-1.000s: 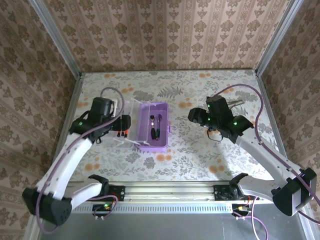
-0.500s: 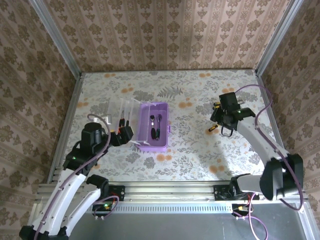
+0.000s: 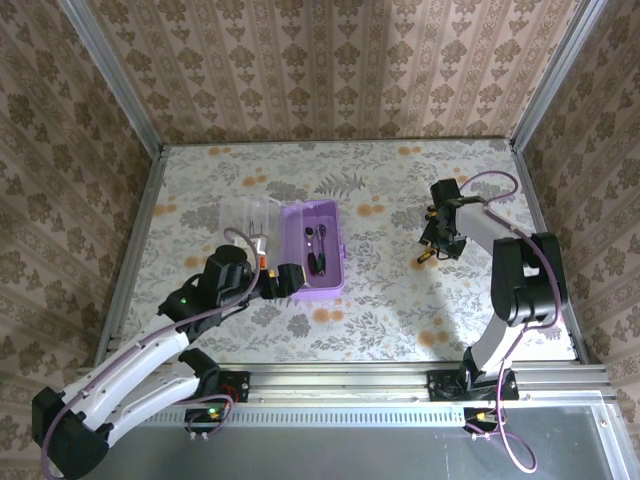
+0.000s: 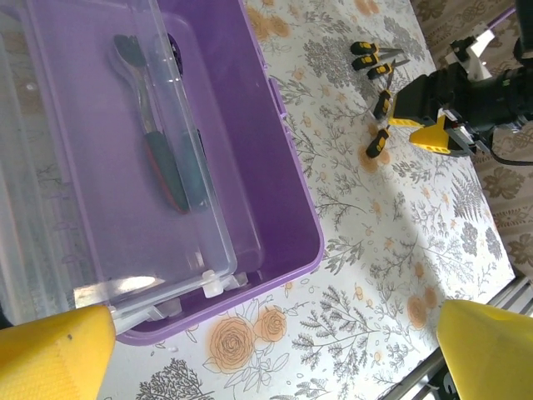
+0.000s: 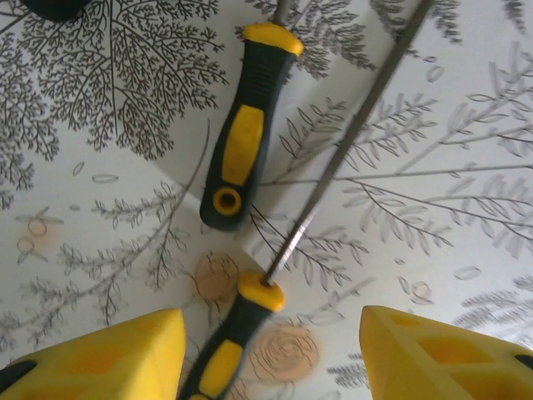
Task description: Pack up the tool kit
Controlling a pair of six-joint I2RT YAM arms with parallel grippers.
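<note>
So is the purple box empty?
No, a couple of dark-handled tools lie inside the purple box.

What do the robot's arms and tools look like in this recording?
The left arm and right arm have white links, black joints and looping lilac cables. The left tool and right tool each end in two blunt yellow fingers.

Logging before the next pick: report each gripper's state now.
Left gripper: open, holding nothing.
Right gripper: open over a screwdriver, nothing held.
</note>
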